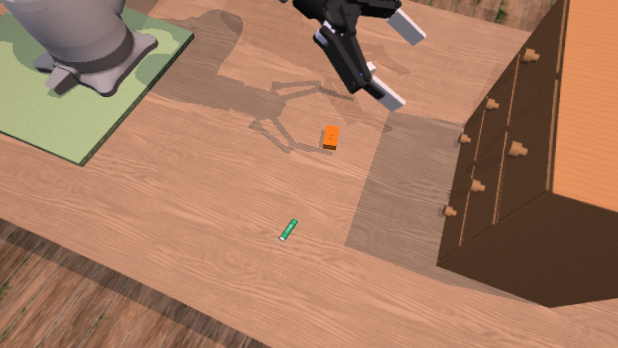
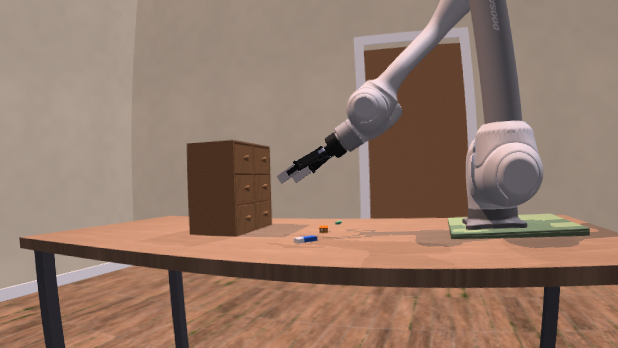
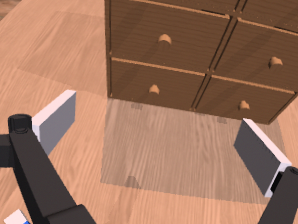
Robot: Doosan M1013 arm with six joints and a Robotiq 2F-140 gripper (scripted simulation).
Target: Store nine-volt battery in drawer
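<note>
- My gripper hangs in the air off the chest's front, fingers spread to full width, nothing between them.
- Nine-volt battery lies on the table, mid-surface, between the arm's green base plate and the chest, well apart from both. Untouched, not under my fingers.
- Small chest stands upright towards the table's far-right end as the top camera sees it, drawers facing the battery.
- All six drawers look pushed flush; no front stands proud in the wrist view. Knobs sit in neat rows.
- Target is the bottom-row left drawer; its knob sits lower left in my wrist view. It is shut.
- Status: nothing done yet, as far as the layout shows. No drawer opened, no battery picked.
- Left to do: open the bottom-left drawer part way, under half its length so it doesn't droop; fetch the battery; drop it in; push the drawer flush.
- My read: I'm lined up towards the chest front, so the drawer pull looks like the step in hand.
- Distractors to leave alone: green AA-type cell nearer the table's near edge, and a blue-and-white eraser-like block seen in the exterior view.
- Risk: a wide pinch on a small knob may nudge the chest.
</note>
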